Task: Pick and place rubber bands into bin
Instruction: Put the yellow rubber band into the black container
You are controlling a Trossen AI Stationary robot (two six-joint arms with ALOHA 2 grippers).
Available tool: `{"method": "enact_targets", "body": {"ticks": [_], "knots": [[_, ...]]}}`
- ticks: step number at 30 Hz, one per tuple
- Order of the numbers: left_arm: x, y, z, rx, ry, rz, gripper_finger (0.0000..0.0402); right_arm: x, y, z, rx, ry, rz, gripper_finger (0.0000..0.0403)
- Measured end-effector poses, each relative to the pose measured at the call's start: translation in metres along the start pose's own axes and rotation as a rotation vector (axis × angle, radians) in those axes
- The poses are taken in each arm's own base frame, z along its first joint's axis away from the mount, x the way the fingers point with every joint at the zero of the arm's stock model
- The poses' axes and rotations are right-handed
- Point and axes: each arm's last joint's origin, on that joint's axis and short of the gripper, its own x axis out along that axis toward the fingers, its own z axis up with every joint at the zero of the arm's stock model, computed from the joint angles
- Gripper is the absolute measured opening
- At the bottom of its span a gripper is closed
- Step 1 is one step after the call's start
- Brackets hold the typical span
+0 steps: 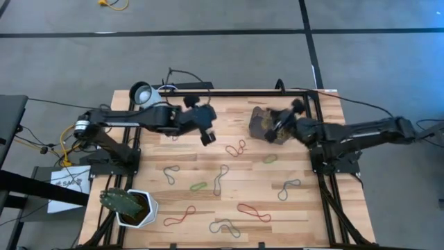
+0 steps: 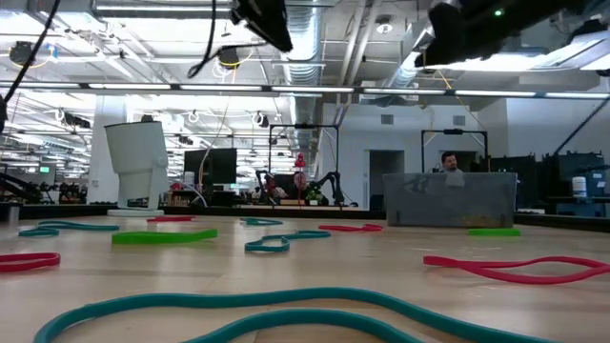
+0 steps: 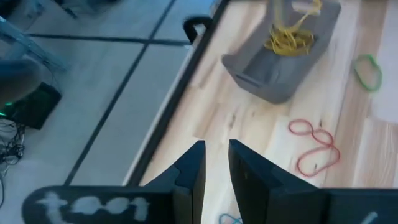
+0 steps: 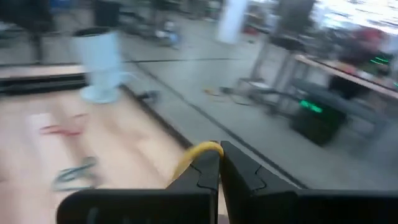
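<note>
**Right hand over bin with yellow band, left hand moving empty mid-counter**

The counter (image 1: 291,208) was a light wood top with loose rubber bands (image 1: 236,148) strewn over its near half: red, green and grey loops, none touching the bin.

Left arm reached in from the counter's left side; the left hand (image 1: 207,137) sat above the back-middle of the counter, between the white cup (image 1: 142,92) and the bin. Left wrist view showed its fingers (image 3: 193,169) slightly apart with nothing between them, so released.

Right arm came in from the right; the right hand (image 1: 274,128) sat right at the bin (image 1: 260,119), at the back of the counter right of centre. Right wrist view showed its fingers (image 4: 205,171) clenched on a yellow rubber band (image 4: 194,154), a loop sticking out from the tips.

The bin (image 3: 280,68) already held a tangle of yellow bands (image 3: 289,38). A red double loop (image 3: 316,146) lay near it on the wood, with a green loop (image 3: 369,70) just beside the bin.

A white pot with a plant (image 1: 132,207) stood at the near left corner.
</note>
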Motion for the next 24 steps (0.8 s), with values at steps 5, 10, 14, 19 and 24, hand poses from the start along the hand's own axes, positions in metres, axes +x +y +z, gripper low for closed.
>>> {"method": "enact_targets", "body": {"ticks": [5, 10, 14, 19, 24], "knots": [[-0.034, 0.023, 0.001, -0.047, -0.075, 0.029, 0.0062, -0.003, -0.030, -0.015, 0.121, 0.141, -0.034, 0.0000], [-0.061, 0.040, 0.000, -0.092, -0.140, 0.033, 0.0062, 0.007, -0.038, -0.038, 0.168, 0.352, -0.039, 0.0000], [-0.069, 0.045, 0.000, -0.139, -0.162, 0.031, 0.0062, 0.022, -0.031, -0.047, 0.169, 0.432, 0.035, 0.0000], [-0.066, 0.040, -0.003, -0.139, -0.133, 0.019, 0.0062, 0.032, -0.022, -0.065, 0.179, 0.590, 0.014, 0.0000], [-0.061, 0.034, -0.005, -0.116, -0.101, 0.014, 0.0062, 0.026, -0.016, -0.082, 0.154, 0.783, 0.067, 0.0000]]}}
